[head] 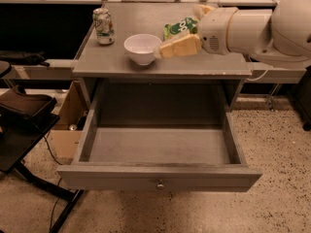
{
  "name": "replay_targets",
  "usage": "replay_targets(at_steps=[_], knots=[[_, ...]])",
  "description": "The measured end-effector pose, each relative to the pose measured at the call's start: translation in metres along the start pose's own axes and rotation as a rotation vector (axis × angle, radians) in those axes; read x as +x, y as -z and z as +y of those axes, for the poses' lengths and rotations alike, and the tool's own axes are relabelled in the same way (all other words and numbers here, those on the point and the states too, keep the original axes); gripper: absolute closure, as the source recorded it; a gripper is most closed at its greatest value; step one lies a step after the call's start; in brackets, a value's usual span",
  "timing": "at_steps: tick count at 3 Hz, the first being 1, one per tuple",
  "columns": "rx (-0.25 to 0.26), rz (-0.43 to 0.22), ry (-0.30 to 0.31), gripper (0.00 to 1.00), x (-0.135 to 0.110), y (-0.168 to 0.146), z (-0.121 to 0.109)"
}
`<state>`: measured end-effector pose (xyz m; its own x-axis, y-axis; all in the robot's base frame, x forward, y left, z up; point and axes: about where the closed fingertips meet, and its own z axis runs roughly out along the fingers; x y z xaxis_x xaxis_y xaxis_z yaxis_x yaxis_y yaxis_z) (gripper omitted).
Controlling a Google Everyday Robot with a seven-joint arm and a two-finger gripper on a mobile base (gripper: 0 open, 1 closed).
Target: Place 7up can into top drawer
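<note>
End effector (163,51) hangs over table (194,65), just beside bowl (141,46).

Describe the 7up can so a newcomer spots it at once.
Look at the grey table above the open top drawer. The 7up can stands at its far left corner, left of the white bowl; the pincer hovers right of that bowl. It is the only small upright cylinder, white and green, unlike the crinkled green snack bag.
</note>
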<state>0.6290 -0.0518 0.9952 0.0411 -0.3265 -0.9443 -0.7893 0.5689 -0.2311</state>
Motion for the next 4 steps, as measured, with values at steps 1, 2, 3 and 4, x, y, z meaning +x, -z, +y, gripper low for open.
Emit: replay_targets(at_steps=[1,2,3,4], knots=[[0.044,-0.008,0.013,0.00,-0.008,0.004,-0.012],[0.035,-0.005,0.013,0.00,-0.008,0.004,-0.009],[0.016,-0.021,-0.013,0.00,-0.006,-0.027,-0.014],[-0.020,-0.032,-0.062,0.00,0.002,-0.092,-0.033]])
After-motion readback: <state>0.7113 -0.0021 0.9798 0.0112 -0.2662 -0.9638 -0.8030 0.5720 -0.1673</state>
